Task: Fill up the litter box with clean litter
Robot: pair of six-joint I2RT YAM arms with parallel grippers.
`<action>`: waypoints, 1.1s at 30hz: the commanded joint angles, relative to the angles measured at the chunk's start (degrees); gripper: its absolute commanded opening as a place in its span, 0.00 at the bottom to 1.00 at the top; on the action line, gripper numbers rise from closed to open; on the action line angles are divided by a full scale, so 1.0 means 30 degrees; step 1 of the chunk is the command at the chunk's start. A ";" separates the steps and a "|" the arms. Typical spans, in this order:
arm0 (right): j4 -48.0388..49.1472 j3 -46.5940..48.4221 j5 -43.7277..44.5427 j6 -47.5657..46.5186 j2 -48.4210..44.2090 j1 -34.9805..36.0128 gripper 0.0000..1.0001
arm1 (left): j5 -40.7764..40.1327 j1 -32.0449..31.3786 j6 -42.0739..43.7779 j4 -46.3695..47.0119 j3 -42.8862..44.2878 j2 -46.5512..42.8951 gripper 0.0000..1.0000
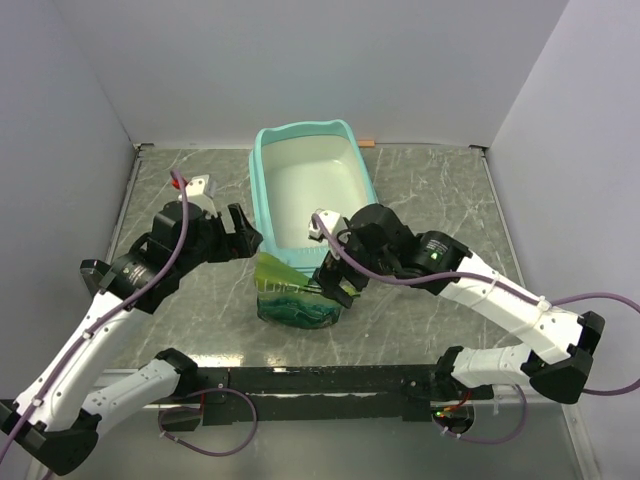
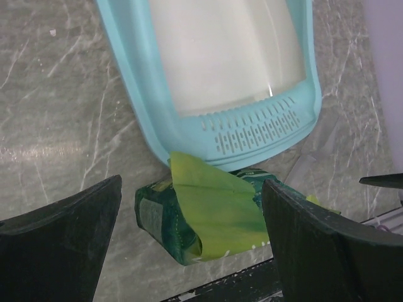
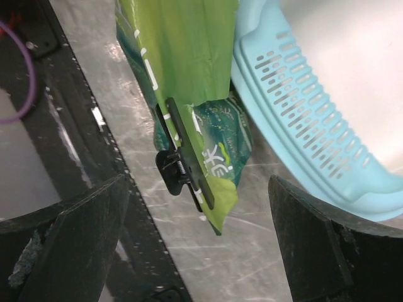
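well, left gripper (image 2: pixel 192 182) & right gripper (image 3: pixel 198 182) gape wide, empty, flanking green bag (image 2: pixel 214 214) ahead; black clip (image 3: pixel 186 163) prob must go before filling litter box (image 2: pixel 135 75).

Top view: bright, even overhead light, soft short shadows under both arms on the tabletop (image 1: pixel 430 190). Focus is sharp and the walls are plain pale grey. The inside of the litter box (image 1: pixel 258 180) is washed-out whitish.

Left wrist view: a glare patch sits on the tabletop (image 2: pixel 50 151) at left, with a small glint inside the litter box (image 2: pixel 138 69). The fingers (image 2: pixel 56 245) of the left tool (image 2: pixel 192 189) are near-black and soft.

Right wrist view: glossy highlights on the green bag (image 3: pixel 182 44), and the litter box (image 3: pixel 302 82) is blown out at upper right. The fingers (image 3: pixel 63 245) of the right tool (image 3: pixel 198 182) are dark and blurred. The left edge is murky.
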 commanded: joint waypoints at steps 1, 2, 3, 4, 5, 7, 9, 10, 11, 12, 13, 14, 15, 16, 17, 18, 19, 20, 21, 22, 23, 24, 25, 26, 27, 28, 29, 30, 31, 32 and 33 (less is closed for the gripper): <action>0.0206 -0.0244 0.1225 -0.2126 -0.0408 0.0888 0.97 | -0.0934 0.0023 -0.0883 -0.0653 -0.0258 -0.1360 0.97; 0.0235 -0.0361 0.1195 -0.2187 -0.0409 0.1296 0.98 | -0.1282 0.0023 -0.0795 -0.0827 -0.0259 -0.1480 0.97; 0.0236 -0.0362 0.1194 -0.2274 -0.0351 0.1532 0.97 | -0.1431 0.0052 -0.0620 -0.1003 -0.0201 -0.1568 0.97; 0.0236 -0.0362 0.1252 -0.2304 -0.0293 0.1708 0.97 | -0.1461 0.0023 -0.0531 -0.1150 -0.0142 -0.1627 0.97; 0.0265 -0.0362 0.1311 -0.2334 -0.0234 0.1884 0.97 | -0.1375 0.0023 -0.0414 -0.1354 -0.0083 -0.1627 0.97; 0.0295 -0.0362 0.1457 -0.2392 0.0117 0.2236 0.96 | -0.1141 0.0023 -0.0325 -0.1444 0.0005 -0.1540 0.97; 0.0382 -0.0392 0.1953 -0.2421 0.0555 0.2616 0.95 | -0.0877 0.0023 -0.0325 -0.1473 0.0122 -0.1423 0.97; 0.0382 -0.0421 0.2101 -0.2393 0.0674 0.2676 0.95 | -0.0847 0.0052 -0.0325 -0.1502 0.0122 -0.1306 0.97; 0.0440 -0.0537 0.2248 -0.2421 0.0762 0.2735 0.95 | -0.0818 0.0023 -0.0354 -0.1532 0.0180 -0.1247 0.97; 0.0615 -0.0654 0.2481 -0.2451 0.0850 0.2764 0.93 | -0.0788 0.0023 -0.0326 -0.1503 0.0181 -0.1218 0.97; 0.0675 -0.0858 0.2483 -0.2422 0.0822 0.2794 0.93 | -0.0759 0.0023 -0.0296 -0.1474 0.0181 -0.1246 0.97; 0.0704 -0.0919 0.2512 -0.2480 0.0821 0.2765 0.93 | -0.0759 0.0023 -0.0296 -0.1473 0.0181 -0.1247 0.97; 0.0647 -0.0948 0.2716 -0.2480 0.0908 0.2823 0.92 | -0.0788 0.0023 -0.0267 -0.1444 0.0152 -0.1247 0.97; 0.0559 -0.1064 0.2834 -0.2480 0.0938 0.2823 0.92 | -0.0817 0.0023 -0.0238 -0.1415 0.0151 -0.1276 0.97; 0.0558 -0.1153 0.2980 -0.2538 0.0968 0.2852 0.92 | -0.0817 0.0023 -0.0266 -0.1415 0.0151 -0.1247 0.97; 0.0529 -0.1241 0.3126 -0.2568 0.1026 0.2824 0.92 | -0.0817 0.0023 -0.0267 -0.1357 0.0151 -0.1247 0.97; 0.0529 -0.1415 0.3215 -0.2626 0.1055 0.2852 0.90 | -0.0759 0.0023 -0.0267 -0.1269 0.0122 -0.1189 0.97; 0.0529 -0.1475 0.3303 -0.2627 0.1085 0.2824 0.89 | -0.0730 0.0023 -0.0267 -0.1239 0.0122 -0.1159 0.97; 0.0558 -0.1534 0.3304 -0.2598 0.1085 0.2823 0.88 | -0.0700 0.0023 -0.0296 -0.1181 0.0122 -0.1130 0.97; 0.0587 -0.1679 0.3304 -0.2627 0.1027 0.2881 0.86 | -0.0729 0.0023 -0.0325 -0.1093 0.0093 -0.1071 0.97; 0.0703 -0.1681 0.3304 -0.2598 0.0968 0.2882 0.85 | -0.0671 0.0023 -0.0354 -0.1093 0.0064 -0.1042 0.97; 0.0763 -0.1739 0.3304 -0.2569 0.0881 0.2853 0.82 | -0.0642 0.0023 -0.0326 -0.1035 0.0064 -0.0955 0.97; 0.0821 -0.1826 0.3304 -0.2597 0.0851 0.2853 0.79 | -0.0583 0.0023 -0.0325 -0.0918 0.0035 -0.0925 0.97; 0.0793 -0.1885 0.3333 -0.2627 0.0851 0.2882 0.75 | -0.0554 0.0023 -0.0354 -0.0917 0.0034 -0.0895 0.97; 0.0763 -0.1886 0.3333 -0.2627 0.0880 0.2882 0.59 | -0.0554 0.0023 -0.0355 -0.0859 0.0063 -0.0808 0.97; 0.0763 -0.1915 0.3768 -0.2598 0.0909 0.2853 0.45 | -0.0554 0.0023 -0.0355 -0.0829 0.0035 -0.0749 0.97; 0.0850 -0.1944 0.4149 -0.2569 0.0938 0.2882 0.29 | -0.0554 0.0023 -0.0355 -0.0742 0.0005 -0.0749 0.97; 0.1170 -0.2061 0.4182 -0.2539 0.0881 0.2911 0.00 | -0.0612 0.0023 -0.0355 -0.0712 -0.0024 -0.0720 0.97; 0.1289 -0.2236 0.4270 -0.2539 0.0851 0.2911 0.00 | -0.0612 0.0023 -0.0384 -0.0625 -0.0082 -0.0719 0.97; 0.1406 -0.2295 0.4300 -0.2510 0.0793 0.2882 0.00 | -0.0554 0.0023 -0.0413 -0.0566 -0.0112 -0.0748 0.97; 0.1524 -0.2354 0.4242 -0.2452 0.0647 0.2911 0.00 | -0.0496 0.0023 -0.0413 -0.0507 -0.0170 -0.0691 0.97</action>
